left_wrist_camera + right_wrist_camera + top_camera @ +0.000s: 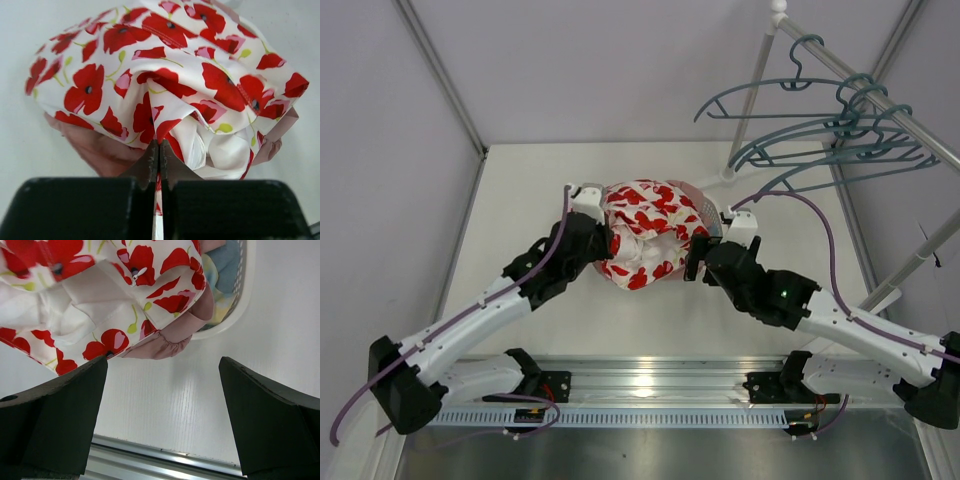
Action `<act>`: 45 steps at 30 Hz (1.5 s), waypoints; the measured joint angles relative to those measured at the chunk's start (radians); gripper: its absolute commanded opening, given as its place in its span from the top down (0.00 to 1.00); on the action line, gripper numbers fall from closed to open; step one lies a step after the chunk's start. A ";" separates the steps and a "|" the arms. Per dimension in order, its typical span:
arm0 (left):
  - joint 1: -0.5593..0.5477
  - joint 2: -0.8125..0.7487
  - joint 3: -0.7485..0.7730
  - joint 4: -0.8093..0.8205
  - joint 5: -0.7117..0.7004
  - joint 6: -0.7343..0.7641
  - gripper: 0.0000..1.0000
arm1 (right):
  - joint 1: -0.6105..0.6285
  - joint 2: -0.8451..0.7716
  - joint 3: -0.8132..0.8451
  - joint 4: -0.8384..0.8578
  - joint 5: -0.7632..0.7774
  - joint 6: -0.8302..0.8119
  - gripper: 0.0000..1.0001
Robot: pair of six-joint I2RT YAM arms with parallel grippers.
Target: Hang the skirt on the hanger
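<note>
Covering a pink garment (160,345), the skirt (645,235) overhangs a basket (244,292).

The left arm (490,310) and right arm (860,325) are white with black joints, each carrying a purple cable (565,215).

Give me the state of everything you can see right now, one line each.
skirt: bunched in a heap, pinched at one fold.
left gripper: shut on the skirt.
right gripper: open, holding nothing.
hangers: hanging up, nothing on them.
pink garment: crumpled under the skirt.
basket: holds clothes.
</note>
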State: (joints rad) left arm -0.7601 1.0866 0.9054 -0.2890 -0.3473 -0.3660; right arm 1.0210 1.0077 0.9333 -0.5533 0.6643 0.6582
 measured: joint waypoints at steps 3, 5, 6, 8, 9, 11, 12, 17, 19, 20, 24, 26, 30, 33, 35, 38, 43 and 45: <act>0.016 -0.065 0.012 -0.019 -0.021 0.001 1.00 | -0.008 0.016 -0.007 0.014 -0.014 0.005 0.01; 0.019 -0.113 0.023 -0.027 -0.037 0.001 1.00 | -0.014 0.032 -0.010 0.034 -0.026 0.005 0.01; 0.019 -0.139 0.026 -0.029 -0.046 0.001 1.00 | -0.017 0.041 -0.010 0.043 -0.031 0.005 0.01; 0.020 -0.189 0.028 -0.037 -0.071 0.001 1.00 | -0.023 0.064 -0.011 0.071 -0.045 0.004 0.01; 0.020 -0.206 0.029 -0.043 -0.081 0.001 1.00 | -0.024 0.077 -0.011 0.084 -0.049 0.004 0.02; 0.021 -0.231 0.038 -0.068 -0.114 0.001 1.00 | -0.028 0.105 -0.011 0.108 -0.058 0.003 0.02; 0.021 -0.236 0.041 -0.076 -0.126 0.001 1.00 | -0.029 0.121 -0.011 0.122 -0.063 0.001 0.06; 0.022 -0.237 0.051 -0.145 -0.182 0.001 1.00 | -0.037 0.200 -0.011 0.171 -0.068 -0.013 0.17; 0.025 -0.238 0.051 -0.168 -0.198 0.001 1.00 | -0.048 0.226 -0.011 0.183 -0.070 -0.024 0.21; 0.027 -0.240 0.051 -0.175 -0.202 0.001 1.00 | -0.056 0.235 -0.011 0.191 -0.073 -0.029 0.23; 0.036 -0.259 0.050 -0.198 -0.216 0.001 1.00 | -0.080 0.253 -0.011 0.243 -0.079 -0.056 0.31; 0.042 -0.274 0.050 -0.201 -0.219 0.002 1.00 | -0.088 0.272 -0.011 0.265 -0.078 -0.063 0.35; 0.048 -0.309 0.042 -0.201 -0.223 0.004 1.00 | -0.101 0.332 -0.011 0.283 -0.080 -0.071 0.40; 0.055 -0.322 0.039 -0.205 -0.226 0.008 1.00 | -0.105 0.360 -0.011 0.291 -0.082 -0.076 0.48; 0.060 -0.323 0.039 -0.209 -0.227 0.009 1.00 | -0.105 0.372 -0.011 0.291 -0.081 -0.082 0.70; 0.076 -0.327 0.036 -0.220 -0.226 0.009 0.99 | -0.105 0.378 -0.005 0.285 -0.078 -0.092 1.00; 0.194 -0.314 0.056 -0.276 -0.212 0.008 1.00 | -0.105 0.396 0.126 0.242 -0.059 -0.128 1.00; 0.284 -0.277 0.109 -0.319 -0.194 0.009 1.00 | -0.104 0.430 0.248 0.230 -0.059 -0.157 1.00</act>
State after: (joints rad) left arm -0.4763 0.8101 1.0149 -0.6075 -0.5411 -0.3573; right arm 0.9173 1.4380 1.1809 -0.3229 0.6056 0.5011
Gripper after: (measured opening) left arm 0.010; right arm 0.019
